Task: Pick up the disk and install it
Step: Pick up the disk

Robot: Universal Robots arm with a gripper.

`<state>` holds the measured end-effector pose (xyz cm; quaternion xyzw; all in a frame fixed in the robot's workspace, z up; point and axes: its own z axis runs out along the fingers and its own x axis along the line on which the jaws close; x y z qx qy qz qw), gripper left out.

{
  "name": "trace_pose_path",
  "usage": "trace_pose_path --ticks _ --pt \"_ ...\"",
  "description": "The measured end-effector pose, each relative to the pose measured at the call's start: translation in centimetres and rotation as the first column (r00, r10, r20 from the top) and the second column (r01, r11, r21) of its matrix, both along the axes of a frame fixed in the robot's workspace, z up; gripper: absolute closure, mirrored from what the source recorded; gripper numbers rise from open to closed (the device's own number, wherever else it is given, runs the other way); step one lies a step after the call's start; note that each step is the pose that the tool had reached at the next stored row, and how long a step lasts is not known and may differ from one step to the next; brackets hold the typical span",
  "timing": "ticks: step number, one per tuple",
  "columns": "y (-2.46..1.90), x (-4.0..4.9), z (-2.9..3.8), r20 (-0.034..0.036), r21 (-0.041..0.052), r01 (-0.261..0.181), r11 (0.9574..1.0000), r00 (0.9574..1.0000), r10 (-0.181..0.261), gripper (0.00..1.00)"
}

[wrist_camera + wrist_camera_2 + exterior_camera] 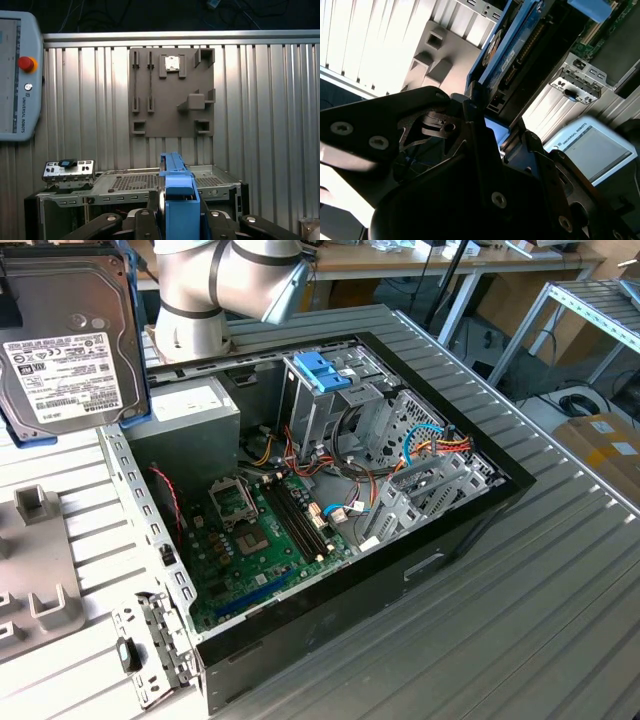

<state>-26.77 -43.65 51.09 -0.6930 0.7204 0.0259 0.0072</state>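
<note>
Closest to the exterior camera hangs the disk [65, 335], lifted clear of the table [560, 630] on the exterior view's left of the open computer case [420, 540]. Its label faces the lens and its blue frame [135, 330] runs along the edges. Both wrist views show the disk edge-on in the claw [178, 215]. The black fingers [477, 130] are closed across its thin dimension from either side with no gap visible. The claw is judged to have firm hold of the disk and nothing else.

Handling, as a judgement: a stiff metal body, heavy for its bulk, smooth on the faces and sensitive to knocks. The second wrist view shows a bare circuit board and connector on one face, and these are best left untouched. A square hold on the frame or on plain metal is soundest, since an off-centre pinch could let the weight twist it.

Surroundings: inside the case, a metal cage with a blue latch [322, 370] stands upright near a grey box [190, 410] with a white sticker. The green main board [265, 530] lies on the case floor among loose cables. A grey plate [35, 560] with raised holders lies on the table, well apart from the cage. The arm [225, 285] rises behind the case. A control tablet [15, 75] lies on the table.
</note>
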Motion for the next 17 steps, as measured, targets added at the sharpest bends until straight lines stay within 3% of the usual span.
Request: trace_pose_path --ticks 17 --pt "-0.01 1.42 -0.03 -0.0001 0.0 0.0 1.0 1.0 0.0 0.63"
